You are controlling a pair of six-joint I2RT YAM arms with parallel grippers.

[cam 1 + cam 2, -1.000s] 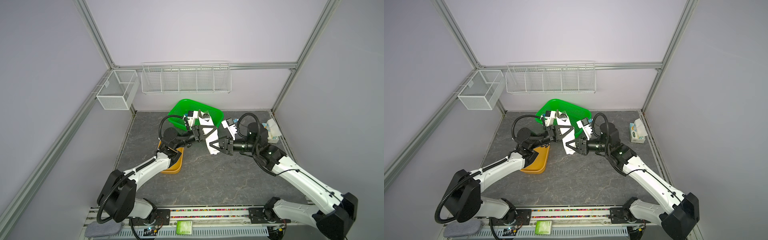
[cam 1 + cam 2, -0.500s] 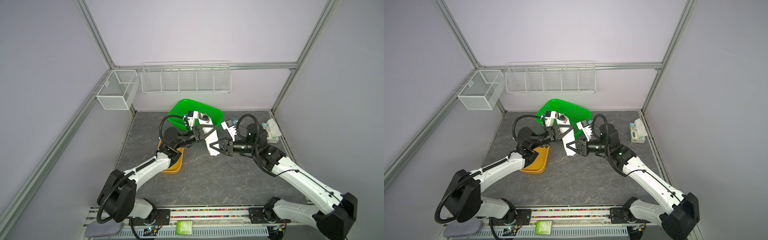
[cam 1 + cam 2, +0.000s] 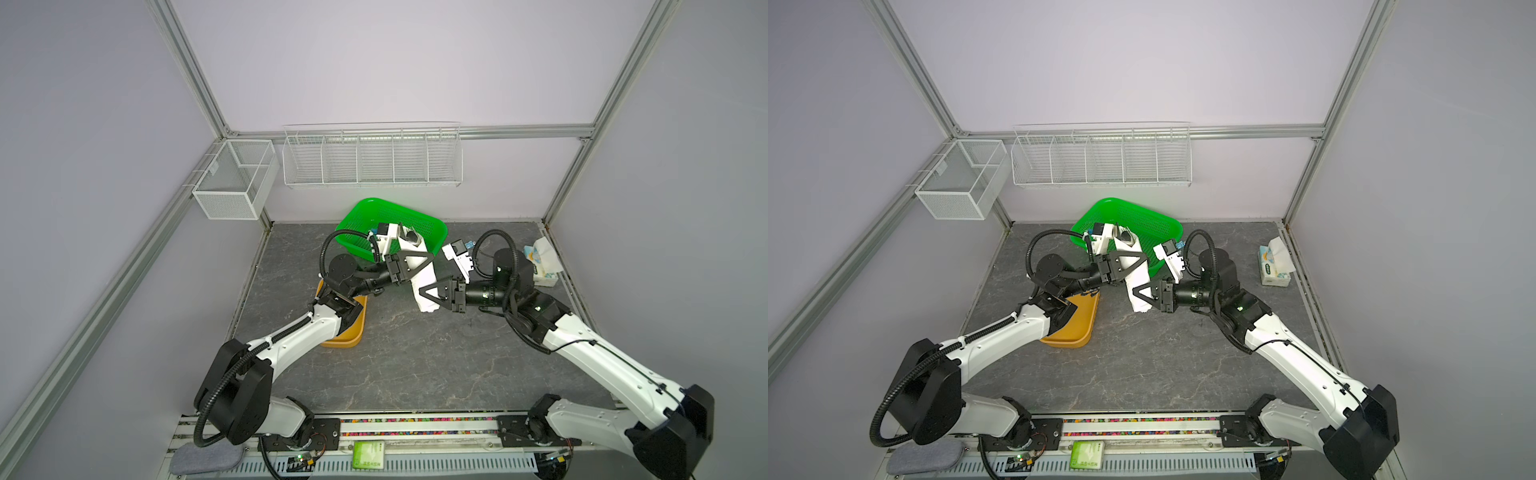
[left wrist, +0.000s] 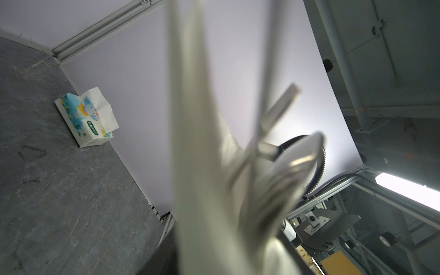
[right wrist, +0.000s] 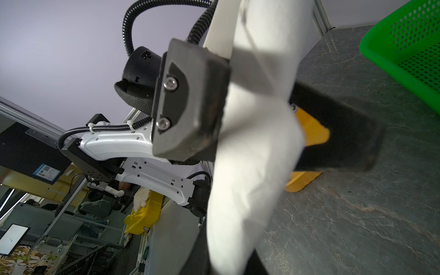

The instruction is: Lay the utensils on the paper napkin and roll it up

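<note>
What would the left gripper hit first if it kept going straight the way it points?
The napkin: the left gripper straddles the roll, so it would press into it at once. Past that, perhaps the right arm's camera block, though depth is unclear.

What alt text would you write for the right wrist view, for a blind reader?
A rolled white napkin fills the middle, with the two black fingers of the left end effector on either side of it. Behind lie the grey table, a green basket and an orange tray.
</note>
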